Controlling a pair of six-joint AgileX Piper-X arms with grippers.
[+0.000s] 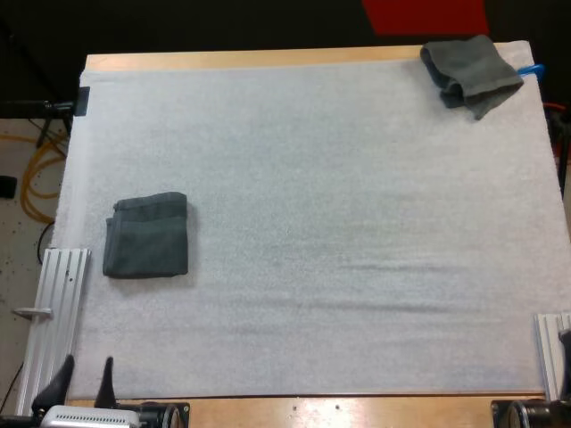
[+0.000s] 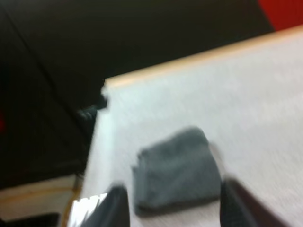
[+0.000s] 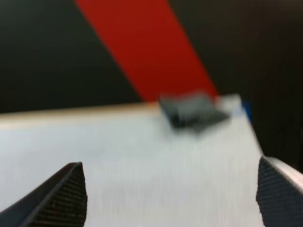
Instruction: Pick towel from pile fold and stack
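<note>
The white mat [image 1: 339, 223] covers nearly all of the wooden table [image 1: 357, 412], and two dark grey-green towels lie on it, well apart. The folded towel [image 1: 145, 235] sits flat as a neat square near the mat's left side, about halfway up it. The crumpled towel [image 1: 471, 71] is bunched in the far right corner, with part of it hanging over the mat's far edge. The left gripper [image 1: 85, 382] hangs at the near left corner of the table, its two black fingers [image 2: 116, 208] spread apart with nothing between them. Seen from its wrist, the folded towel lies ahead of it on the mat, clear of both fingers. The right gripper [image 3: 170, 182] also has its fingers wide apart and holds nothing; from its wrist, the crumpled towel shows far ahead at the mat's corner.
</note>
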